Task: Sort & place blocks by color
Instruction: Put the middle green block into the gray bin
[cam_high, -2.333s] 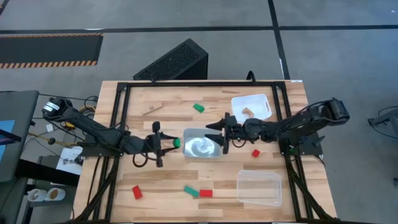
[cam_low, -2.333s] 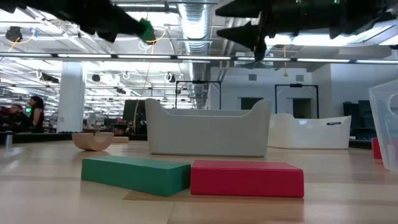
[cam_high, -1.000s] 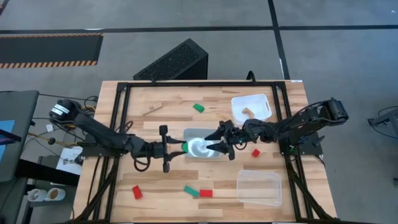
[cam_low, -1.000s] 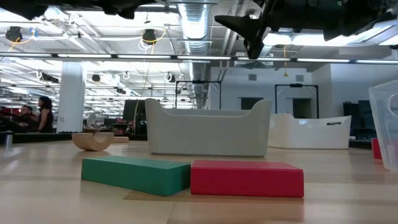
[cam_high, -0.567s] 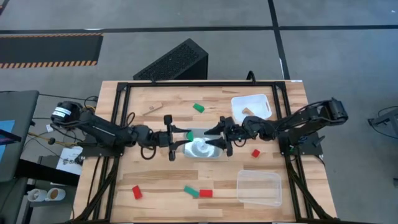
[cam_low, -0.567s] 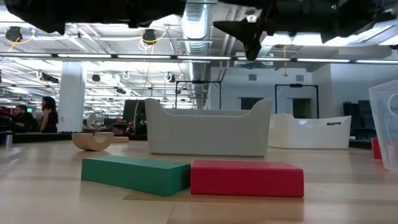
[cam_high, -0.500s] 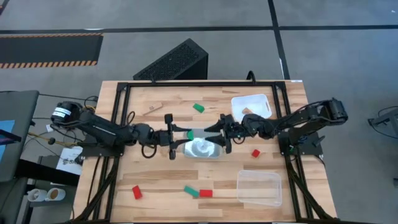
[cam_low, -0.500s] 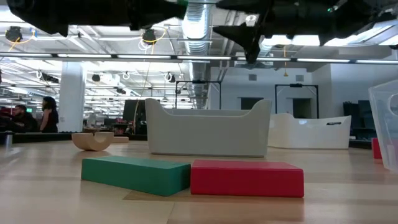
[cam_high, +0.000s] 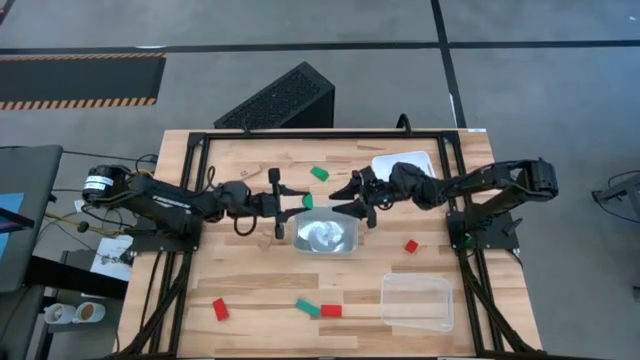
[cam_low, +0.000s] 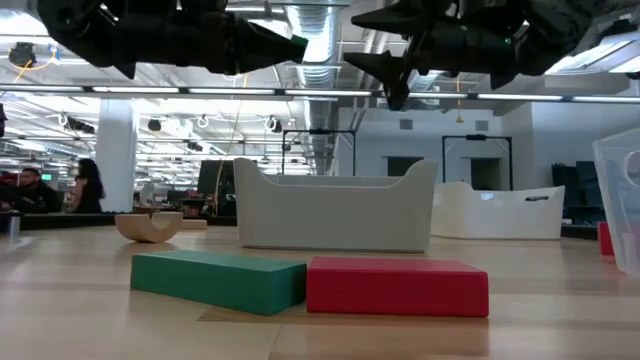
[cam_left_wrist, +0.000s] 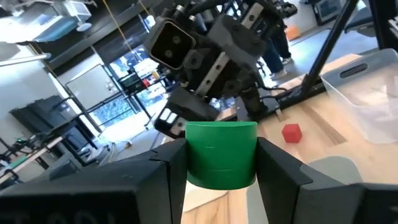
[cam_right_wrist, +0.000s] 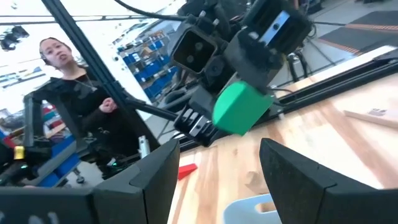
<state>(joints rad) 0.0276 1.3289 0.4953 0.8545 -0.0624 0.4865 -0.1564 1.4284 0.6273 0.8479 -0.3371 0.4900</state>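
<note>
Wooden table (cam_high: 250, 290), three red blocks (cam_high: 221, 309), three green blocks (cam_high: 319, 173).

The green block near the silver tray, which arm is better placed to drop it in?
Left. The left gripper is already shut on the green block, at the silvery tray's far-left rim. The right gripper hangs open and empty opposite.

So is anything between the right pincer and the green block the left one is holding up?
Nothing visible. The left pincer is shut on the green block, raised by the silvery tray rim. The right pincer is open, facing it across a bare gap, with only air between them.
</note>
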